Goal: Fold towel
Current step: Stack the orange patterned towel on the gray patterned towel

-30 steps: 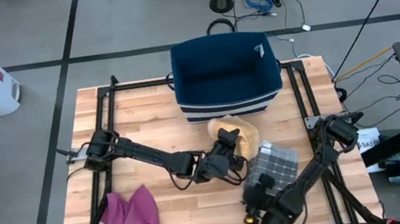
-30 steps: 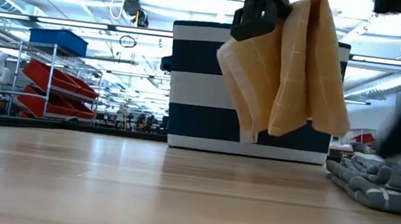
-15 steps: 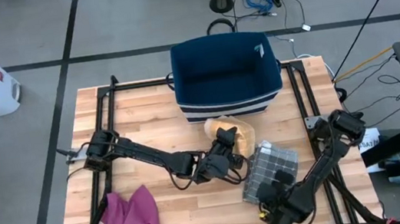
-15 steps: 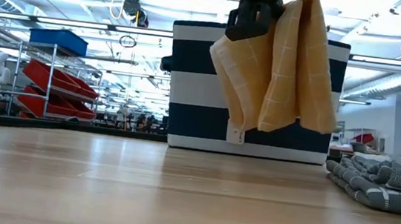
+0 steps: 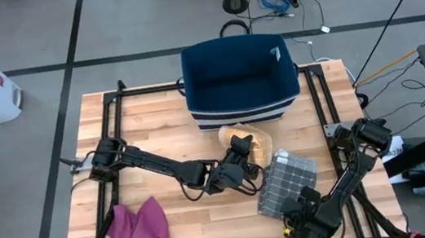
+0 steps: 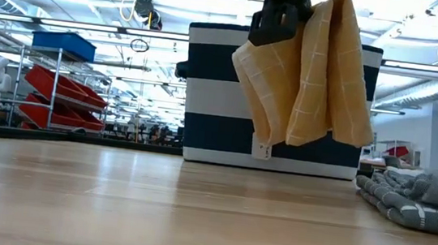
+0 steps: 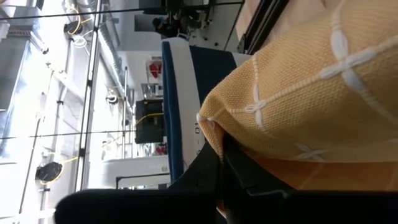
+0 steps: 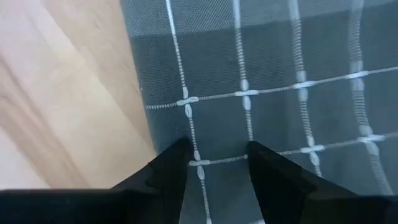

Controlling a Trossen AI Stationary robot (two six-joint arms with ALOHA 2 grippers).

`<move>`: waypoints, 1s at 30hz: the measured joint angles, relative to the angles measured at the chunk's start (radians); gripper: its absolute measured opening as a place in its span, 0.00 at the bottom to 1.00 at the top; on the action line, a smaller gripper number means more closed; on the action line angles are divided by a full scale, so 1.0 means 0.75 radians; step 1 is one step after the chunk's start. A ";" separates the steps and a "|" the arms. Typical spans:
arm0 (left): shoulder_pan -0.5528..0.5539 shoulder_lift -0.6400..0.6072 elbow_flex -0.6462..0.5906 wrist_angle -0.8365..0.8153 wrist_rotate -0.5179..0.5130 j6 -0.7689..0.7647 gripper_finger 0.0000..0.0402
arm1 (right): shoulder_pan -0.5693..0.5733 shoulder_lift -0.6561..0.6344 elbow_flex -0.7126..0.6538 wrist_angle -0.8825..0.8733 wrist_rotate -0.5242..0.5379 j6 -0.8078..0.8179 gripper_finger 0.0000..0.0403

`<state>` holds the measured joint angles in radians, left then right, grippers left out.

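Left tool (image 5: 237, 150) is pressed together on the yellow towel (image 6: 306, 70), pinching it near its top edge so the cloth hangs free above the counter (image 5: 164, 125), just in front of the striped bin (image 5: 240, 78). In the low view the towel drapes in loose folds, its hem clear of the wood.

Right tool (image 8: 217, 163) sits at the near right of the counter, its two dark fingers (image 8: 165, 171) spread a little, gripping nothing and poised over the near edge of the grey checked towel (image 5: 286, 179). That grey cloth lies flat, just right of the hanging yellow one, its long axis running from far right toward the near middle. A purple cloth (image 5: 138, 231) rests at the near left, well apart from both arms.

The right arm is clearly nearer the grey towel, which spreads away from it toward the far side, so any grasp of its near edge falls to that arm.
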<state>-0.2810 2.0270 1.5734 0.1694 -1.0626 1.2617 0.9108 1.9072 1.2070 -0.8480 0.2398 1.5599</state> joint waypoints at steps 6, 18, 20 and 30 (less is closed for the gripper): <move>0.000 0.000 0.000 0.000 0.000 0.005 0.00 | -0.027 -0.011 -0.142 0.335 0.144 0.007 0.38; 0.010 0.000 0.000 0.000 -0.001 0.022 0.00 | -0.220 0.005 -0.151 0.636 0.521 -0.278 0.38; 0.010 0.000 0.000 0.000 -0.001 0.024 0.00 | -0.260 0.005 -0.151 0.711 0.559 -0.363 0.38; 0.010 0.000 0.000 0.001 -0.015 0.036 0.00 | -0.256 -0.003 -0.034 0.732 0.491 -0.760 0.38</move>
<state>-0.2733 2.0270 1.5734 0.1701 -1.0740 1.2884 0.7186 1.9051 1.1816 -0.2993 0.6078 0.9897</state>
